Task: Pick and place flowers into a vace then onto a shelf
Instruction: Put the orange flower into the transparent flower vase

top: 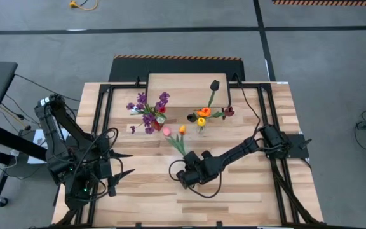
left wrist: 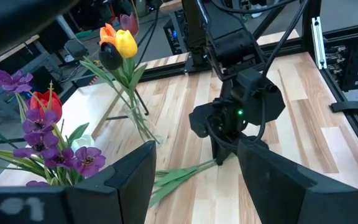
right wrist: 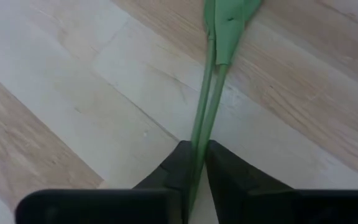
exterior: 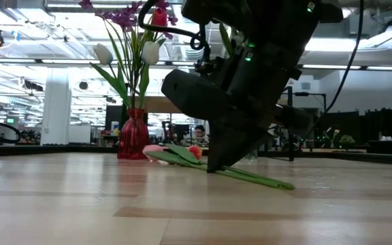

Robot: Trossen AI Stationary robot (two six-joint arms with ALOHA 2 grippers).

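right gripper [right wrist: 195,163] down on table [top: 246,197], fingers pinching 2 green stems [right wrist: 205,106] of flowers [top: 174,133] lying mid-table; left gripper [top: 121,172] parked near-left, jaws wide; no readable writing

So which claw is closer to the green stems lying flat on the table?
The right one. The right claw is down on the table with both green stems between its fingers. The left claw waits well apart from them, near the table's left front.
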